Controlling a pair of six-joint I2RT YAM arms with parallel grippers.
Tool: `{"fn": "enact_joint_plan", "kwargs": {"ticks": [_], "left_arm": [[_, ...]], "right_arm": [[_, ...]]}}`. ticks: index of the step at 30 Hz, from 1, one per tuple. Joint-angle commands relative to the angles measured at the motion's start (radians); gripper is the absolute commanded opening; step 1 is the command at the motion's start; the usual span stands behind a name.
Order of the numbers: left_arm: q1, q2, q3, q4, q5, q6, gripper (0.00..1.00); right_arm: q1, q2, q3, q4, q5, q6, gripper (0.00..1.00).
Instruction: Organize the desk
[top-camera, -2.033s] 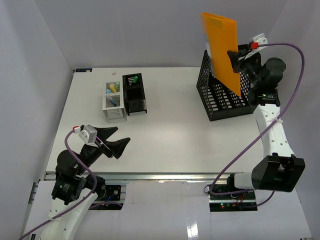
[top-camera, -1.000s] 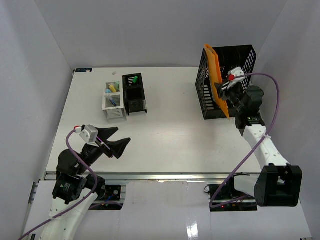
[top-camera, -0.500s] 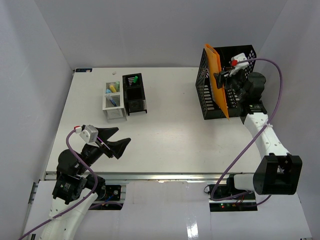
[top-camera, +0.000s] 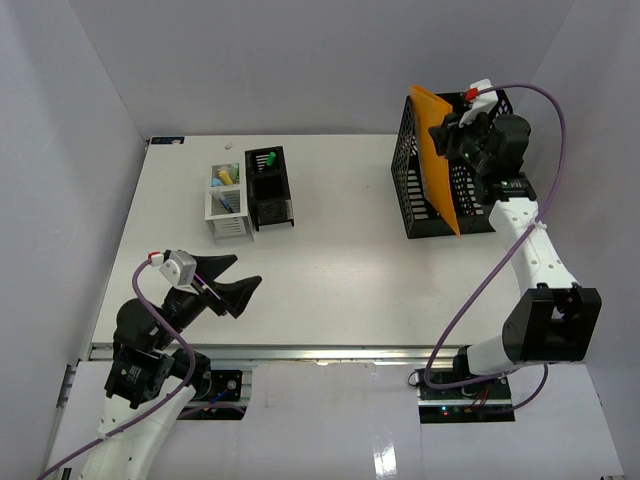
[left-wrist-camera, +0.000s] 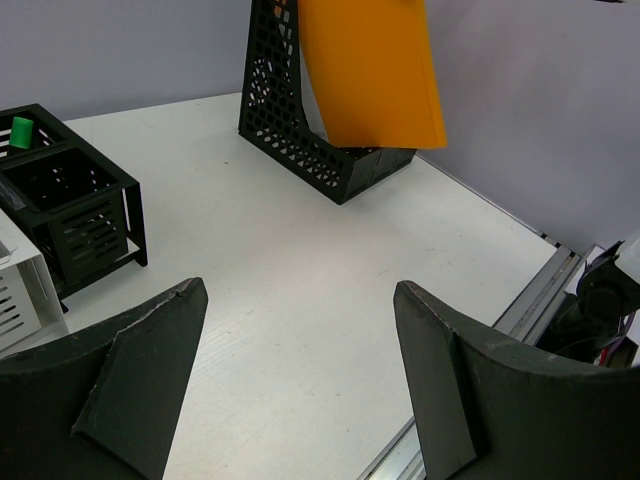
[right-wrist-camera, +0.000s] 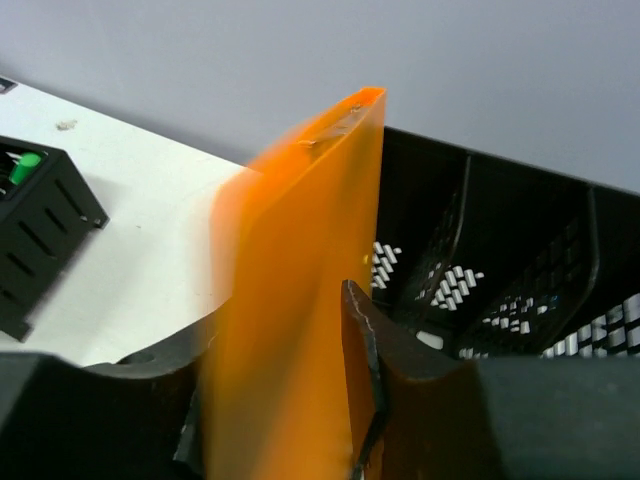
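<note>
Right fingers (right-wrist-camera: 420, 410): one on each side of the orange folder (top-camera: 436, 165), closing on its top part; the right gripper (top-camera: 450, 136) does not grip it yet.
Orange folder: it stands almost upright, a little tilted, with its low edge inside the black file rack (top-camera: 406, 185) and its top above the rack's rim. In the right wrist view it is blurred. I can read no label on it.
Black file rack: mesh walls, open at the top; it stands at the far right corner of the desk (top-camera: 340, 270), close to the right wall.
Right arm: it reaches from the near right edge up over the rack.
Left fingers (left-wrist-camera: 130, 380): spread wide, with nothing between them.
Left gripper (top-camera: 232, 282): it hovers over the near left corner of the desk and points to the middle, well apart from every object.
Desk: a white flat top with a metal rail (top-camera: 330, 352) along the near edge and white walls (top-camera: 300, 60) on the left, far and right sides.
White tray (top-camera: 226, 210): in the far left part of the desk, with small yellow and blue things in its compartments; what they are I cannot tell.
Black box (top-camera: 270, 190): just beside the white tray on its right, touching or nearly so; a green cap (top-camera: 263, 157) shows in its far compartment.
Small dark tag (top-camera: 165, 141): at the far left corner; too small to read.
</note>
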Motion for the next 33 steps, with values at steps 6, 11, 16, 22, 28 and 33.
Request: {"fn": "enact_joint_plan", "kwargs": {"ticks": [6,11,16,22,28,33], "left_arm": [[-0.001,-0.012,-0.011,0.011,0.014,-0.009,0.87],[-0.002,-0.005,-0.012,0.012,0.021,-0.01,0.87],[-0.001,0.0,-0.011,0.012,0.025,-0.011,0.87],[-0.002,0.016,0.003,-0.011,0.004,0.005,0.87],[-0.001,0.04,0.014,-0.035,-0.001,0.02,0.87],[-0.001,0.049,0.009,-0.035,-0.016,0.02,0.87]], "right_arm": [[0.003,0.041,0.104,-0.093,-0.002,0.031,0.11],[0.003,-0.031,0.02,0.039,-0.006,0.053,0.08],[0.003,-0.072,0.004,0.163,0.016,0.067,0.08],[0.003,-0.076,-0.012,0.281,0.026,0.076,0.08],[0.002,-0.07,-0.072,0.419,0.027,0.086,0.08],[-0.008,-0.064,-0.152,0.556,-0.015,0.117,0.08]]}}
